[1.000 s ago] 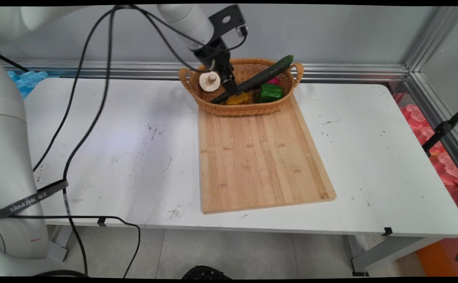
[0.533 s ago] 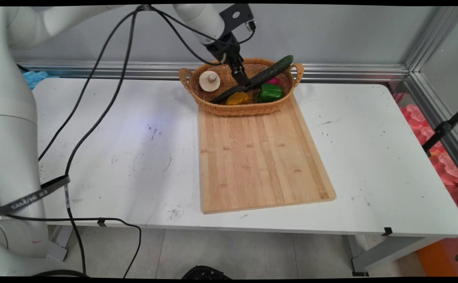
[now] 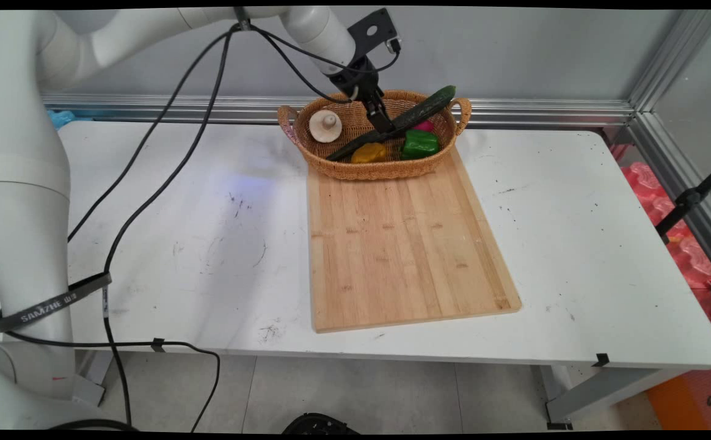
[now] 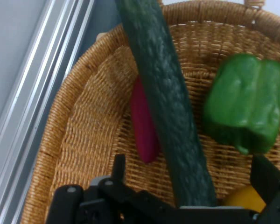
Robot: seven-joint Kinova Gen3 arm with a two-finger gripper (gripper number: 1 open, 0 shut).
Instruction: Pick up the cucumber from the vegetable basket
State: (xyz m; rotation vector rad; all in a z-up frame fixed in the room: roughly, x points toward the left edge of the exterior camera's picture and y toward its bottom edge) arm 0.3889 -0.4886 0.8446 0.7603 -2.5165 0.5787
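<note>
**A:** What do we have in front of us, biggest things first?

**B:** We see a white table (image 3: 575, 244). A long wooden cutting board (image 3: 404, 244) lies on it, running from the near side toward the wall. A woven basket (image 3: 380, 170) with two handles sits at the board's far end.

**A:** And inside the basket?

**B:** A dark green cucumber (image 3: 419, 113) lies slantwise across it. Its high end rests on the far right rim and its low end points down toward the near left. Beside it we see a green pepper (image 3: 419, 143), a yellow piece (image 3: 369, 153) and a round white mushroom-like piece (image 3: 325, 126). A small magenta piece (image 4: 144, 130) lies partly under the cucumber.

**A:** Where is the hand?

**B:** The black gripper (image 3: 385, 125) hangs inside the basket, right over the cucumber's middle stretch. In the hand view its fingers (image 4: 120, 161) stand spread apart, one on each side. The cucumber's long axis runs straight away from the hand, between them, and nothing is clamped.

**A:** What can't we make out?

**B:** We cannot tell whether the fingers touch the cucumber. The gripper's linkage hides the cucumber's low end, and most of the yellow piece is cut off in the hand view.
</note>
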